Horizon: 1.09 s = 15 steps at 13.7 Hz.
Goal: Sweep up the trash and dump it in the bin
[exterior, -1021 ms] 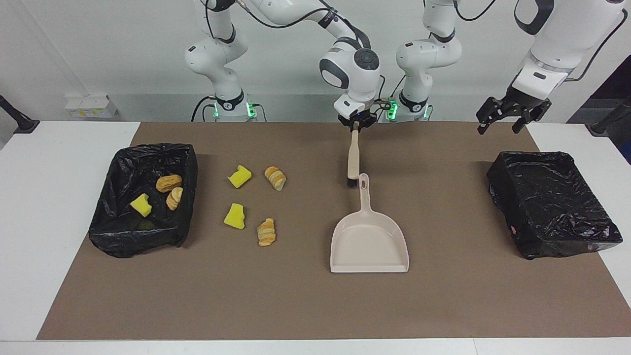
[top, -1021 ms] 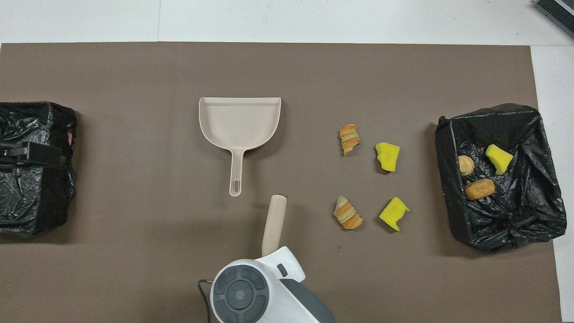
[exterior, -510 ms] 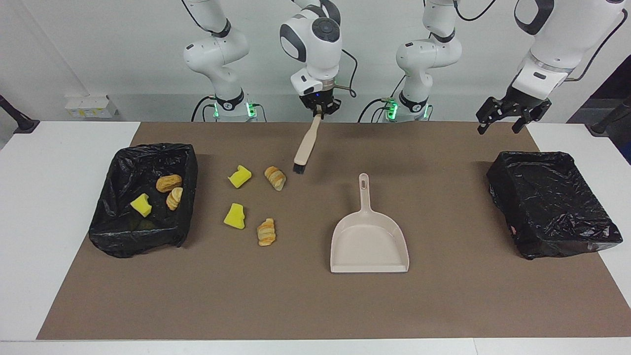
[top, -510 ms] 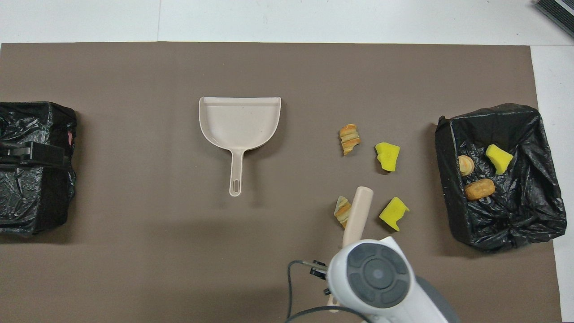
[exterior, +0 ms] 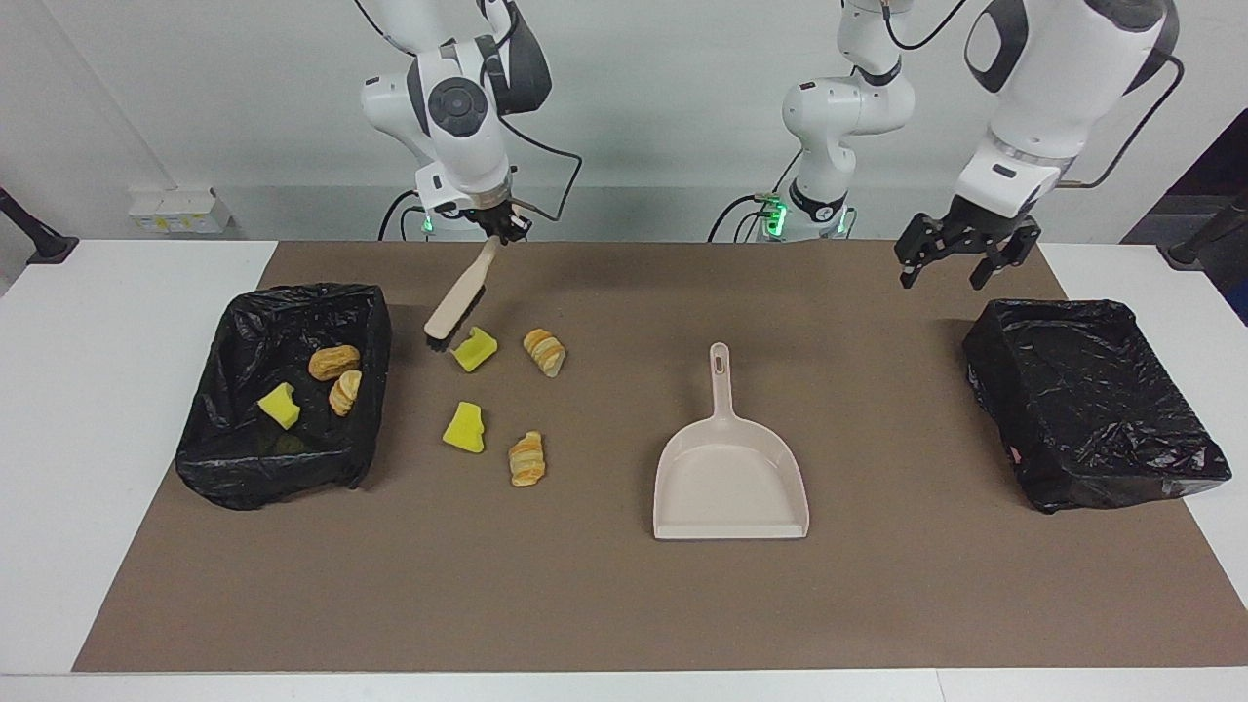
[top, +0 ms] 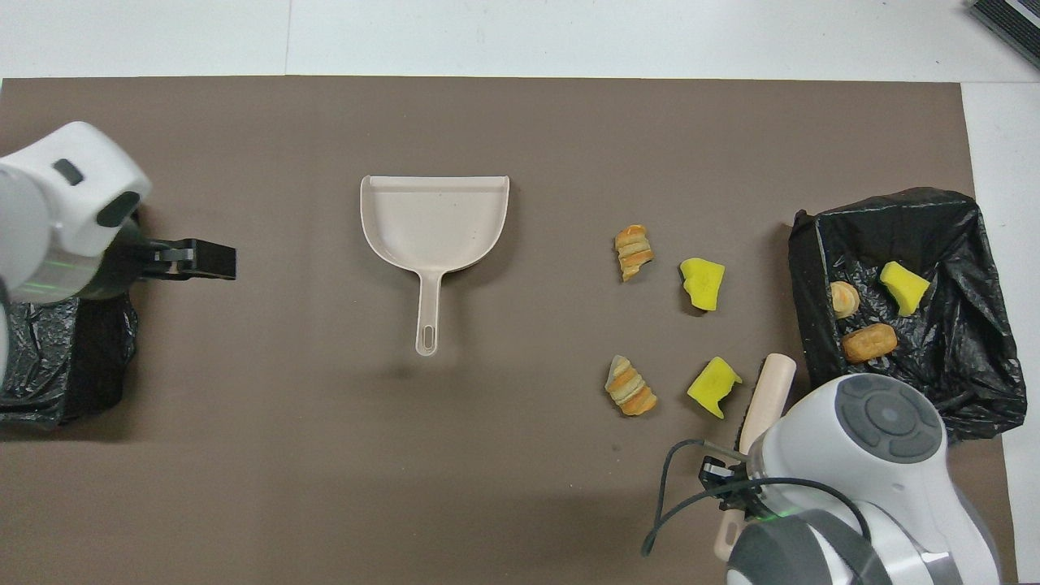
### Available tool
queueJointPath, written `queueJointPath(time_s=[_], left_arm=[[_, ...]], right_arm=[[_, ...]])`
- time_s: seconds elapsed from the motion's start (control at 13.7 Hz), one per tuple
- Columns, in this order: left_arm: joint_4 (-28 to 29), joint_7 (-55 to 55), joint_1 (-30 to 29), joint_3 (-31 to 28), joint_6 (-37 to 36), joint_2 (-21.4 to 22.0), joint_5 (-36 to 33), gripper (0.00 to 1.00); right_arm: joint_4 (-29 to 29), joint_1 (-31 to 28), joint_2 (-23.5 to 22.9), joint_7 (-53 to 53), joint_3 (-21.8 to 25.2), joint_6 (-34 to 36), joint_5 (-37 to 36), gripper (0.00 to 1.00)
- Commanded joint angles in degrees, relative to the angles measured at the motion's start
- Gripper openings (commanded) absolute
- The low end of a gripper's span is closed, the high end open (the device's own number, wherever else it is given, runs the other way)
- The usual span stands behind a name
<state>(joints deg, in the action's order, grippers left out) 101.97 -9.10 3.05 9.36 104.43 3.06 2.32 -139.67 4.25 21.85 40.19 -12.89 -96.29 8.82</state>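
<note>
Here, the right claw (exterior: 494, 228), clamped on the brush (exterior: 454, 304), angles its bristles beside four trash pieces (exterior: 474, 349) at centre-left, apparently to sweep them toward the dustpan (exterior: 729, 478), while the open left claw (exterior: 955, 255) moves inward at upper right.

A white table (exterior: 117, 322) carries a brown mat (exterior: 624, 604). On the mat, toward the right arm's end, sits a black-lined bin (exterior: 283, 390) and toward the left arm's end a second bin (exterior: 1092, 405). Near the first bin four trash bits lie on the mat: two sponge chunks (exterior: 475, 349) and two pastries (exterior: 527, 458). A dustpan (exterior: 729, 468) lies near the middle, handle toward the robots.
</note>
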Motion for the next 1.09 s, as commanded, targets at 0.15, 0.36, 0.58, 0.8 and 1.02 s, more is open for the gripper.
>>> queueJointPath(time_s=[0.15, 0.36, 0.58, 0.8, 1.02], left_arm=[[3.13, -7.41, 9.93, -0.75, 10.15, -5.68, -0.04, 1.0], [7.35, -15.12, 16.52, -0.75, 15.89, -9.02, -0.12, 1.0], [10.16, -15.95, 18.83, -0.75, 21.24, -12.02, -0.12, 1.0], [11.76, -14.55, 19.1, -0.75, 23.71, -13.33, -0.12, 1.0], [11.58, -10.94, 18.39, -0.75, 24.25, -13.61, -0.12, 1.0]], right_arm=[[-6.84, -0.56, 3.64, -0.82, -1.0, -2.23, 1.29, 0.0], [-7.9, 0.05, 2.42, -0.38, -1.17, -4.59, 2.69, 0.0], [-6.68, 3.65, -2.41, 3.05, -1.17, -10.75, 4.54, 0.0], [-2.47, 3.74, -9.08, 4.01, -1.17, -13.65, 5.33, 0.0], [6.92, 4.01, -17.96, 6.12, -1.26, -14.36, 5.42, 0.0]])
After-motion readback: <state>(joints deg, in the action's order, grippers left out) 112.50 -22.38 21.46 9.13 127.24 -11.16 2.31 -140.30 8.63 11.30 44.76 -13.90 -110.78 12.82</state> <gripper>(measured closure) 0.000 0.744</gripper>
